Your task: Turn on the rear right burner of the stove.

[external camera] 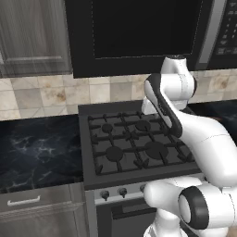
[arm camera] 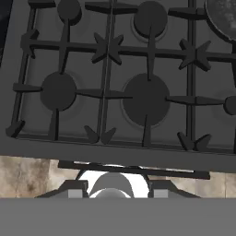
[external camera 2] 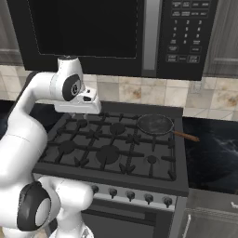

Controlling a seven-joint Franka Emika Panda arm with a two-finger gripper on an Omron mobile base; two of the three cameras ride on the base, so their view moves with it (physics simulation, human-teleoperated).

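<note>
The stove (external camera 2: 178,185) is a wide dark-grey gas range with black grates (arm camera: 108,46) and six burners. A round dark-grey pan (external camera 2: 155,124) with a brown handle sits on the rear right burner and hides its cap; the pan's edge (arm camera: 223,20) appears at the top right of the hand view. Small dark knobs (external camera 2: 148,198) line the silver front strip, the rightmost knob (external camera 2: 167,201) near the right end. My gripper (arm camera: 117,190) hangs above the stove's front middle part, far from the knobs, open and holding nothing. The large front middle burner (arm camera: 145,99) lies below it.
A black microwave (external camera 2: 116,32) hangs over the stove, close above my arm. Dark marble counters (external camera: 37,148) flank the range on both sides. The pan's handle (external camera 2: 186,136) points right over the counter. Two knobs (external camera: 122,191) appear left of my base; a drawer (external camera: 28,200) is below the left counter.
</note>
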